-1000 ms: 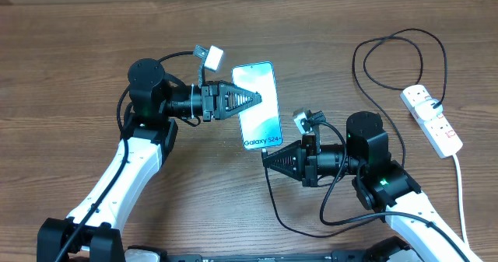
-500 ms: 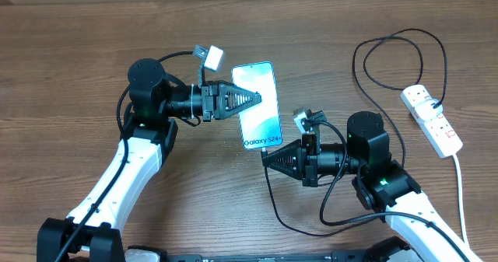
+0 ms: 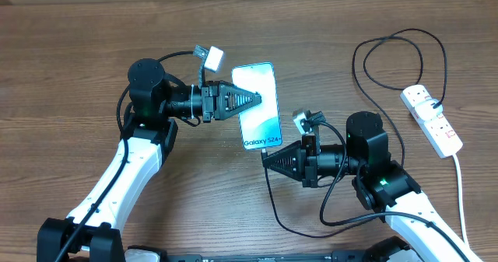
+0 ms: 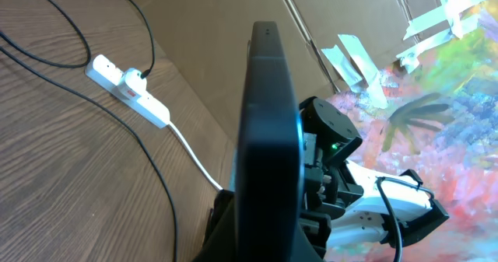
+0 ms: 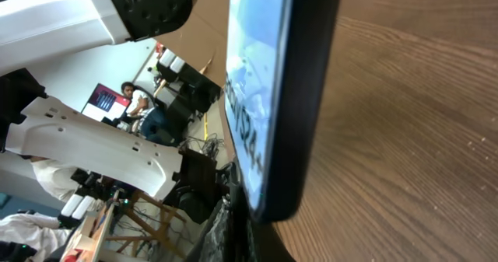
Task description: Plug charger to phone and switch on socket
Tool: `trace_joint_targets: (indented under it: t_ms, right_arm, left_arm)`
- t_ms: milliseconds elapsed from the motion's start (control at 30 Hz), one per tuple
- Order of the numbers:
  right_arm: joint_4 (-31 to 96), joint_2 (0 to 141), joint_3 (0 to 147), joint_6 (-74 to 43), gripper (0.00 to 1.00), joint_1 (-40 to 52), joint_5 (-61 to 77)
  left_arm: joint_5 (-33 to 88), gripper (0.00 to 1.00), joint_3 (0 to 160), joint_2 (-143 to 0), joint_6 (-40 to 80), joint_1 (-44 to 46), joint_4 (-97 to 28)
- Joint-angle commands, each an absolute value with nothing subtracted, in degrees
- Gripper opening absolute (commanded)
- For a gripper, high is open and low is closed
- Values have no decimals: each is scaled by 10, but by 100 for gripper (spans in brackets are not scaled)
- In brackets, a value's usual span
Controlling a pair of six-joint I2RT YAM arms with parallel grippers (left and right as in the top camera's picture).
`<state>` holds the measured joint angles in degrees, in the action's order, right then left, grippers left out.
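Where the overhead view is clearest, the phone (image 3: pixel 259 105) is held above the middle of the tabletop (image 3: pixel 78 44), screen up, with the "Galaxy S24+" strip at the end nearer my right arm. My left gripper (image 3: pixel 258 99) reaches in from the left, and its jaws are clamped over the phone's left long edge. The left wrist view confirms this: the handset stands edge-on between my fingers. It is raised well off the wood.

My right gripper (image 3: pixel 265 155) points at the phone's lower short edge, just beside it. Its jaws are drawn together to a point on the connector end of the charger (image 3: pixel 268 183). The right wrist view shows the phone's bottom edge very close above my fingers, but the port itself is hidden, so I cannot tell whether the connector is seated.

From that point the black cable runs toward me, loops under my right arm, then rises in a wide curl to the socket (image 3: pixel 433 120), which lies well apart at the right edge. A white plug occupies one outlet. The switch positions are too small to read. A thick white cord (image 3: pixel 460 186) trails from the strip's near end.
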<state>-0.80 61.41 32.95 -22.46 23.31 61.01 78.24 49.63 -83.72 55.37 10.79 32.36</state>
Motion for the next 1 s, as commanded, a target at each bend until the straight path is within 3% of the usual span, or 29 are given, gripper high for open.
trace_joint_targets:
  t_ms: [0, 967]
  right_arm:
    - [-3, 614, 346, -225, 4, 235, 607]
    - [-15, 614, 346, -225, 4, 235, 600]
  left_arm:
    - [790, 4, 503, -839, 543, 109, 328]
    - [791, 4, 503, -839, 543, 109, 328]
